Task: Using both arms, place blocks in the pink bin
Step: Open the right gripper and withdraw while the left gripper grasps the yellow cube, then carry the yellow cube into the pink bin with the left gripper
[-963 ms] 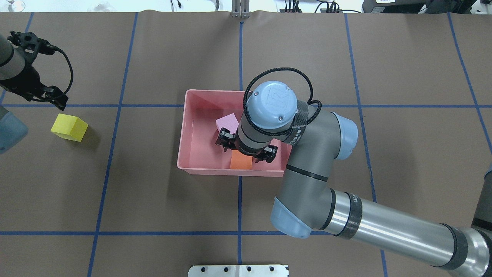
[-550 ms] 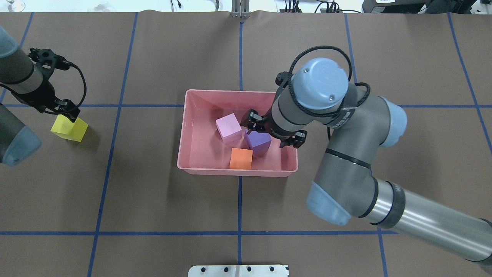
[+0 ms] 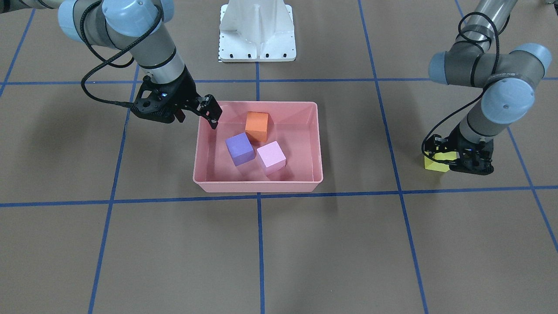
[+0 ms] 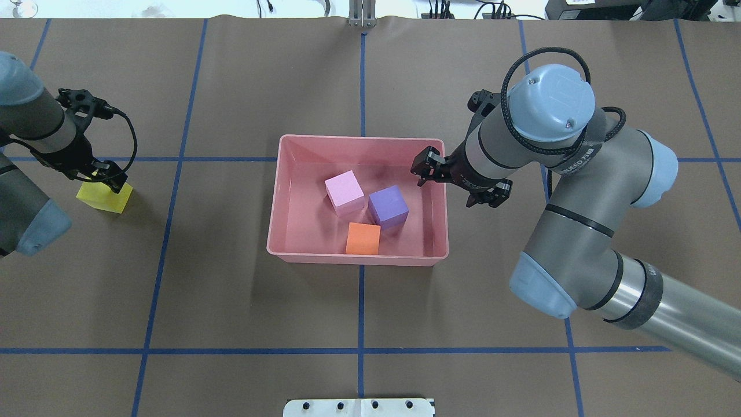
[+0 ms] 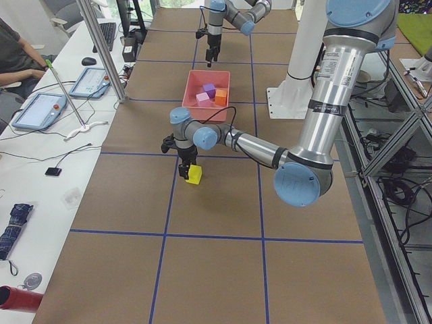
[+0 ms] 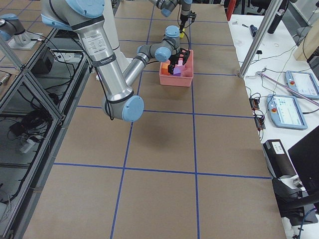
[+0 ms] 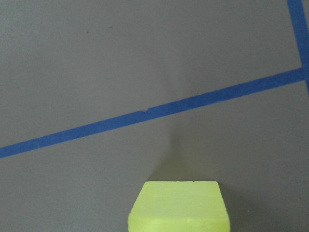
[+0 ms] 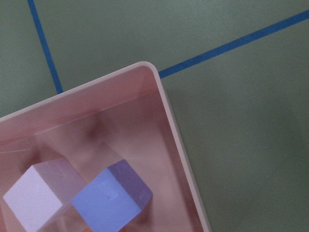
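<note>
The pink bin (image 4: 298, 208) sits at the middle of the overhead view on the brown counter (image 4: 231, 301), which is crossed by blue tape lines. Three blocks lie on the bin's floor, bunched around its middle. The pale pink block (image 4: 345, 192) is nearest the centre. The purple block (image 4: 388, 205) is just to its right and turned at a slight angle. The orange block (image 4: 363, 238) lies below them, against the bin's lower wall.

The right gripper (image 3: 197, 120) hangs over the bin's upper right corner in the overhead view. Its jaws are spread apart with nothing between them. Its wrist camera looks down on that corner of the bin, with the purple and pale pink blocks in the lower left of the frame.

The yellow block (image 4: 107, 197) is outside the bin, alone on the counter at the far left of the overhead view. The left gripper (image 3: 457, 159) is down at that block, its black fingers right beside it. I cannot tell whether its jaws are clenched on the block or parted.
</note>
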Controlling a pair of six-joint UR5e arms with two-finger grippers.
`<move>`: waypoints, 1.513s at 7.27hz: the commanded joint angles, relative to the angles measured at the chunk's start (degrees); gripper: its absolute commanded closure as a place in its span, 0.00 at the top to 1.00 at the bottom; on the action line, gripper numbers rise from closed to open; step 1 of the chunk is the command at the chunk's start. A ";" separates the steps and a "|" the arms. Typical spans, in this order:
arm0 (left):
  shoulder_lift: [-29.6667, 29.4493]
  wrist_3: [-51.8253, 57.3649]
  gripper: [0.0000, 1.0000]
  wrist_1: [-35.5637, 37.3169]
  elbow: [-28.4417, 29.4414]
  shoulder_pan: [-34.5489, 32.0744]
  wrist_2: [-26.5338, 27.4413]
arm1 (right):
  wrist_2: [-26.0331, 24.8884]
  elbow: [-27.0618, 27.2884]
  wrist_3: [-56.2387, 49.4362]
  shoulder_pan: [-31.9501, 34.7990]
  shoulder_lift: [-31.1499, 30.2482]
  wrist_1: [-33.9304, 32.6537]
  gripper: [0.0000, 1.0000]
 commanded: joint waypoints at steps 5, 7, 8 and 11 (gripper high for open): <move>-2.38 -4.04 0.00 -3.11 1.16 1.26 -3.75 | 3.51 -0.04 -13.61 10.25 -6.65 -0.14 1.00; -7.80 -14.18 0.00 4.15 -6.38 0.91 -9.14 | 4.30 -0.56 -25.72 15.17 -12.88 -0.06 1.00; -12.45 -18.68 0.00 11.16 -10.59 1.00 -9.15 | 4.22 -0.74 -31.18 17.02 -15.70 0.03 1.00; -26.00 -35.10 0.00 20.98 -14.59 5.45 -8.63 | 6.67 -1.79 -40.52 21.59 -20.64 0.21 1.00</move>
